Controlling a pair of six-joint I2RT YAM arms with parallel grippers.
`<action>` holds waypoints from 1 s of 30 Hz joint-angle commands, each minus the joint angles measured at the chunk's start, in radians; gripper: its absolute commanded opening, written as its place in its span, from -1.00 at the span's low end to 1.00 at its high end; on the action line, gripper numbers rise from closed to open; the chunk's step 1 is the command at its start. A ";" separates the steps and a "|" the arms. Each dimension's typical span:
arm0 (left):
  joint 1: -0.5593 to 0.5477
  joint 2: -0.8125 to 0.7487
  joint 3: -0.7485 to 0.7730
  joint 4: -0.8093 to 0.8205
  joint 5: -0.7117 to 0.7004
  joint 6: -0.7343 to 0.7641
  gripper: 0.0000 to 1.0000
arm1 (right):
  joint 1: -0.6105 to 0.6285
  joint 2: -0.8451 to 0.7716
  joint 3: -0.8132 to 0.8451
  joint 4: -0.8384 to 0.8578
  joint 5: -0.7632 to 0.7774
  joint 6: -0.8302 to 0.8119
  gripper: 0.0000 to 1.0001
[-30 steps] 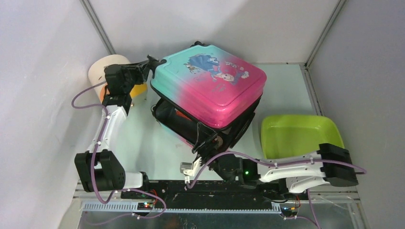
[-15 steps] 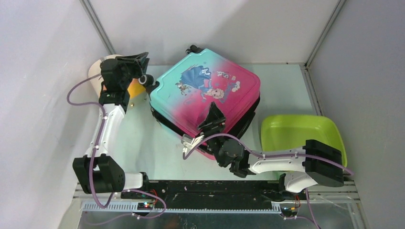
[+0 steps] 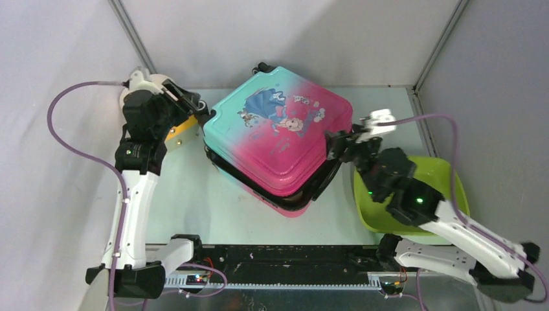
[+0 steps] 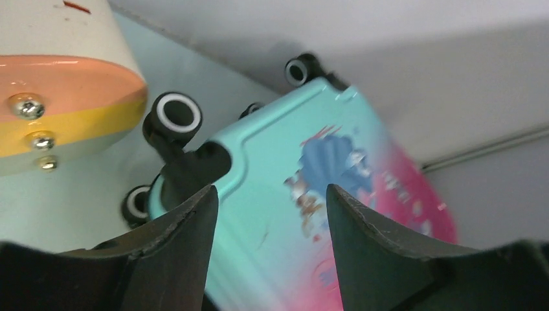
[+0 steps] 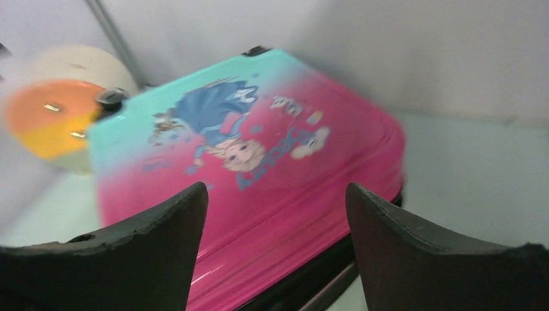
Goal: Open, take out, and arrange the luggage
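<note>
The luggage lies flat mid-table, teal at the back left, pink at the front, princess print up. Its lid rests low on the bottom shell, with a dark band showing along the near right edge. My left gripper is open and empty at the luggage's back left corner, by the black wheels. In the left wrist view the teal shell fills the gap between the fingers. My right gripper is open and empty at the luggage's right edge; the right wrist view looks over the pink shell.
A lime-green tub stands at the right, partly under my right arm. A cream-and-orange cylinder lies at the back left, behind my left wrist, and shows in both wrist views. Walls close in on three sides.
The lid, propped ajar a second ago, has dropped onto the lower shell. My right arm swung from the luggage's front to its right side. My left arm rose and drew back slightly.
</note>
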 commanded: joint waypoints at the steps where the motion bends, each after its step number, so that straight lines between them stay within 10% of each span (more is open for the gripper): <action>1: -0.093 -0.017 -0.020 -0.154 -0.100 0.323 0.33 | -0.127 -0.084 -0.059 -0.411 -0.282 0.782 0.57; 13: -0.370 -0.086 -0.108 -0.230 -0.286 0.619 0.33 | -0.318 -0.106 -0.255 -0.433 -0.524 1.195 -0.46; 19: -0.459 -0.257 -0.316 -0.033 -0.005 0.997 0.41 | -0.317 -0.083 -0.374 -0.328 -0.558 1.344 -0.57; 30: -0.602 -0.385 -0.471 0.008 0.065 1.337 0.59 | -0.298 0.056 -0.468 -0.098 -0.507 1.446 -0.72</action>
